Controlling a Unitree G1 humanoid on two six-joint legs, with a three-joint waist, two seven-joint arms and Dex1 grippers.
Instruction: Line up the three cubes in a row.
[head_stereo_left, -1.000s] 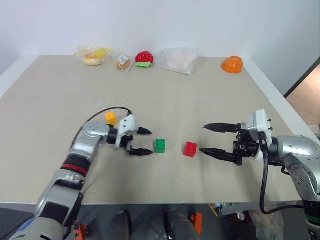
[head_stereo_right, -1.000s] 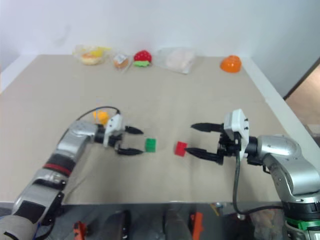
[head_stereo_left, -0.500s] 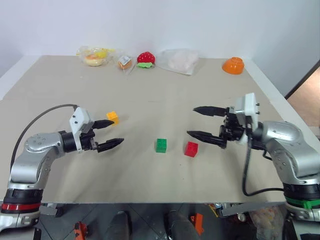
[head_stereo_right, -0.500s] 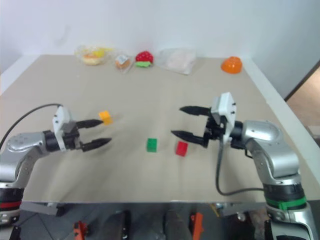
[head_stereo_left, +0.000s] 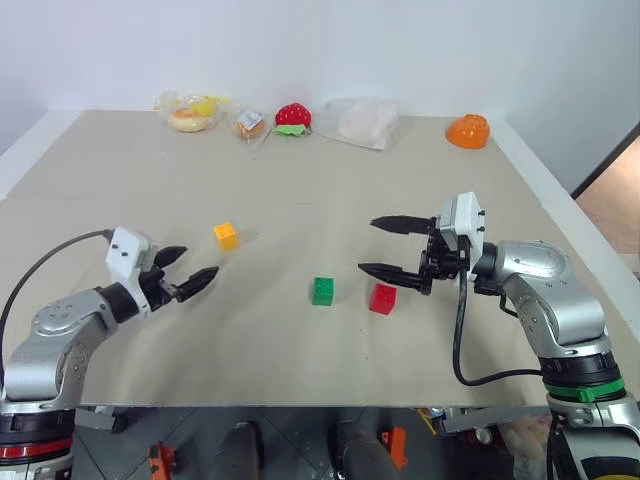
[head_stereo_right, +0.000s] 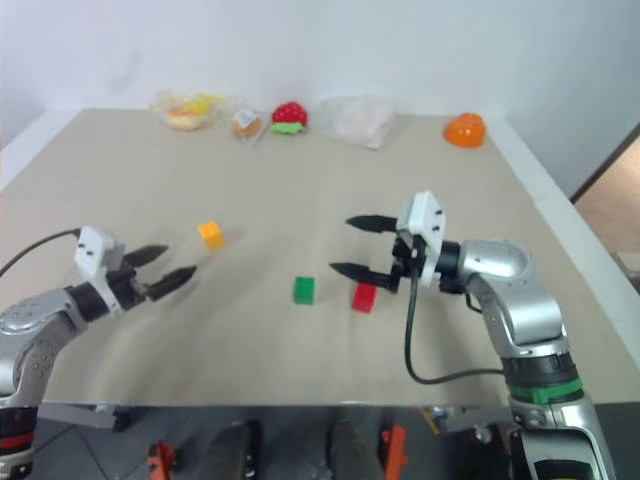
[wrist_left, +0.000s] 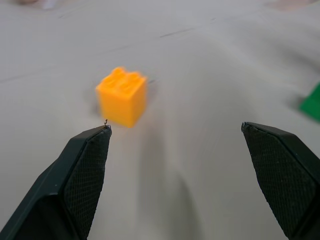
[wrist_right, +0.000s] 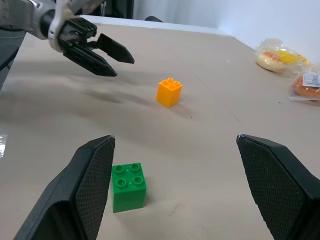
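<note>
The surface (head_stereo_left: 400, 180) was seen bearing all three cubes, none of them held. The right tool (head_stereo_left: 385, 247) was stretched wide open and empty, pointed across the surface, with the red cube (head_stereo_left: 381, 298) lying just below and beside its lower finger. The green cube (head_stereo_left: 322, 291) was set close past the red one, further from that tool. The left tool (head_stereo_left: 185, 268) was likewise spread open and empty, aimed toward the yellow-orange cube (head_stereo_left: 226, 235), which lay just ahead of its upper finger, well apart from the other two and out of their line. It was judged that a low sweep of the right tool could knock the red cube askew, and that a closing on the yellow-orange cube off-centre could twist or flick it away.
</note>
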